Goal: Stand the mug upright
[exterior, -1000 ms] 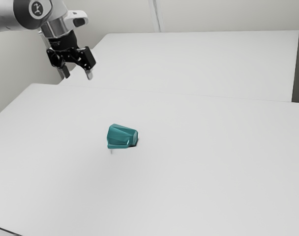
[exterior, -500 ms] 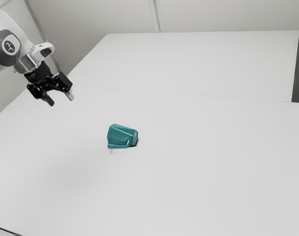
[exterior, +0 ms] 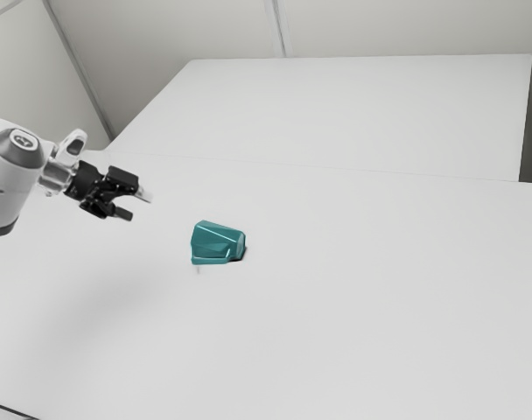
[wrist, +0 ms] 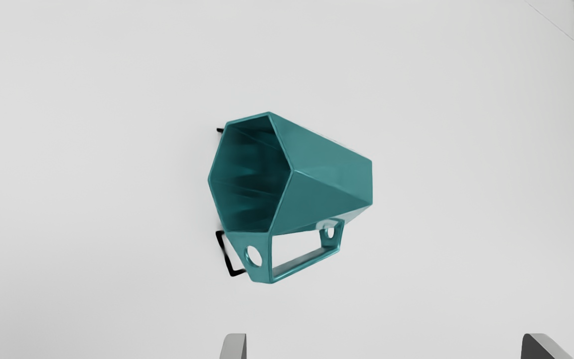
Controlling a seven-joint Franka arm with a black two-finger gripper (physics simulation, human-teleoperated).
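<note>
In the exterior view my gripper hangs over the table, to the exterior view's left of the teal mug and apart from it. The mug lies on its side, its narrow base facing the exterior view's right. In the wrist view the faceted mug shows its open mouth and dark inside, with the handle on the side nearer my fingertips. My gripper is open there, its two fingers wide apart with nothing between them.
The mug lies on a white table. Behind it, in the exterior view, stands another white surface with walls around it. A thin dark line crosses the near left corner.
In the exterior view my hand has come down from the upper left and tilted, its fingers now pointing more toward the exterior view's right. The mug has stayed where it was.
</note>
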